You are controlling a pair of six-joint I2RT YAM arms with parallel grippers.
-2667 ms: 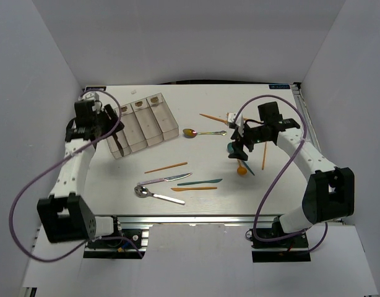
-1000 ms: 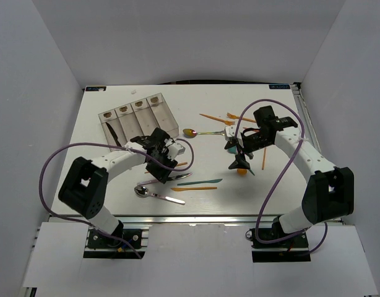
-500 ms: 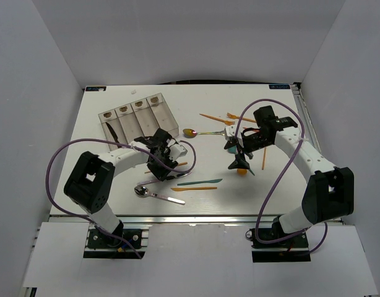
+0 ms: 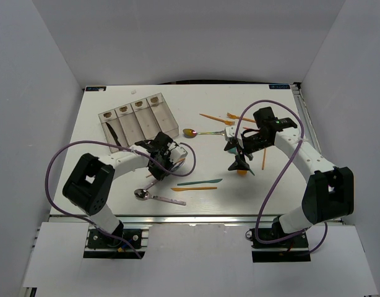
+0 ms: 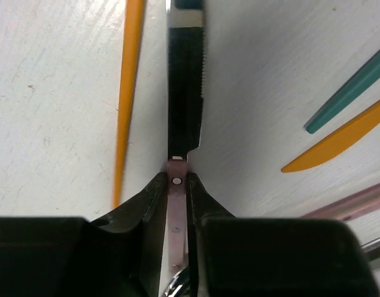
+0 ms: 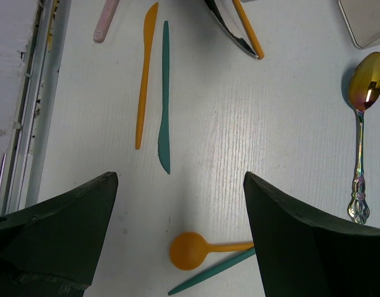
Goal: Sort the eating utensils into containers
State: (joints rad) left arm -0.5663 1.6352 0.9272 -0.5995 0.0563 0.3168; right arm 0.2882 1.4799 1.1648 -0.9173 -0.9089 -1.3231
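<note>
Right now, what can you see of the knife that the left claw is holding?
The knife has a dark, shiny serrated blade and a slim pinkish handle with small rivets. The left gripper pinches the handle just behind the blade, which points away over the white table, beside an orange stick.

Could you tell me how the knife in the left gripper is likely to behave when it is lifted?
The knife looks thin, flat and probably stiff, so it should not sag. The left gripper pinches only its narrow handle, with the long blade beyond, so it may pivot. Its smooth handle could slip.
</note>
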